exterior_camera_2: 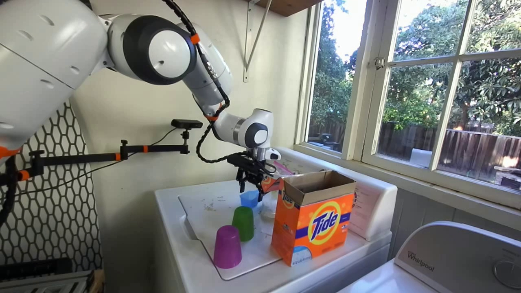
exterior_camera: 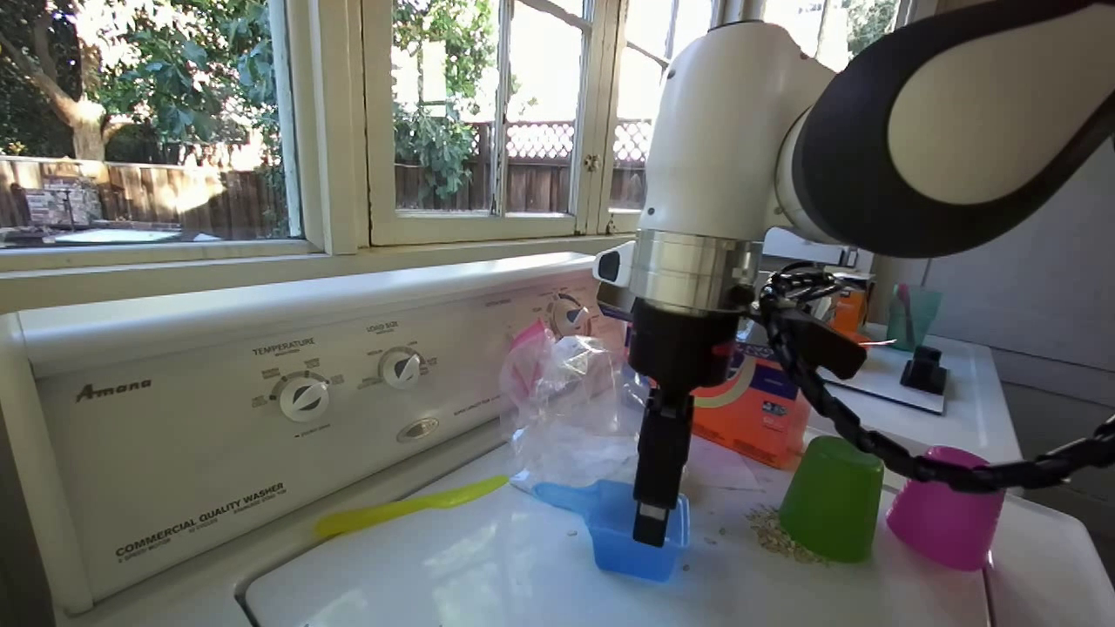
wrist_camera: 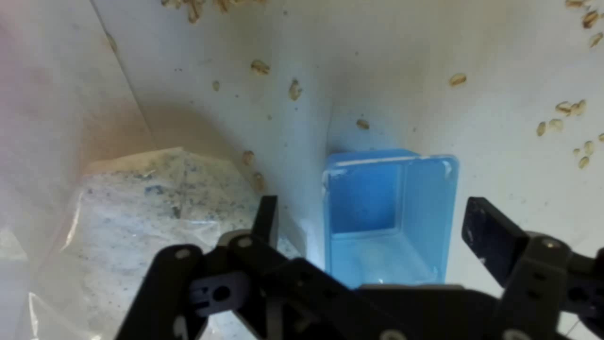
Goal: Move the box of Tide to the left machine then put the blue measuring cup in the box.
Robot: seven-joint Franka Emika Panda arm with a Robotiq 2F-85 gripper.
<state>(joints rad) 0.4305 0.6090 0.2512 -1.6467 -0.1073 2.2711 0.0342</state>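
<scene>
The blue measuring cup (wrist_camera: 363,203) stands upright, mouth up, on the lid of the left machine (exterior_camera: 418,566), its handle toward the back panel in an exterior view. My gripper (wrist_camera: 376,218) is over it with its jaws spread wide, one on either side. In the wrist view, bare lid shows between the cup and both fingers, so nothing is gripped. The gripper (exterior_camera: 653,522) reaches straight down at the cup in an exterior view. The box of Tide (exterior_camera_2: 317,228) stands upright on the same machine, its top open; the arm partly covers it in an exterior view.
A clear bag of speckled powder (wrist_camera: 141,226) lies close beside the left finger. An upturned green cup (exterior_camera_2: 243,224) and magenta cup (exterior_camera_2: 228,248) stand near the box. A yellow utensil (exterior_camera: 409,507) lies by the panel. Loose grains dot the lid. A Whirlpool machine (exterior_camera_2: 427,264) adjoins.
</scene>
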